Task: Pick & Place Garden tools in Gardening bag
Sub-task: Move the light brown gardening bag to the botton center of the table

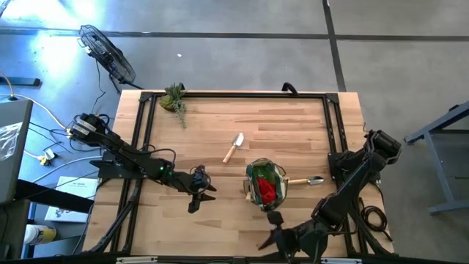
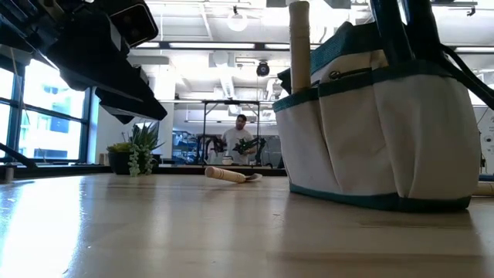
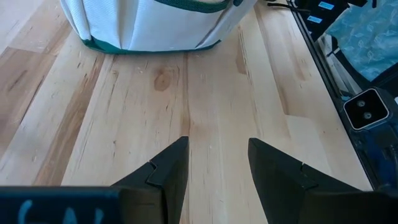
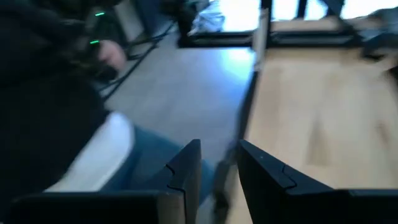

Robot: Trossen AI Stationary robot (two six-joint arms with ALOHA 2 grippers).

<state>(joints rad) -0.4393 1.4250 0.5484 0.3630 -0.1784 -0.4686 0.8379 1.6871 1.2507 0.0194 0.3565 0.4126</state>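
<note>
The gardening bag [image 1: 265, 183] stands upright on the table right of centre; a red piece [image 1: 268, 191] and green things show inside it. In the low view the bag [image 2: 378, 131] has a wooden handle [image 2: 299, 46] standing up in an outer pocket. A wooden-handled trowel [image 1: 233, 147] lies flat on the table beyond the bag. Another wooden-handled tool [image 1: 305, 180] lies at the bag's right side. My left gripper [image 1: 202, 189] is open and empty, left of the bag, pointing at it [image 3: 217, 155]. My right gripper [image 1: 270, 239] is open and empty at the table's near edge [image 4: 219, 163].
A leafy plant [image 1: 174, 98] sits at the far left corner of the table. A dark frame rail [image 1: 234, 94] runs around the table. A person [image 2: 241, 137] shows far off in the room, and someone in blue trousers [image 4: 143, 155] shows in the right wrist view.
</note>
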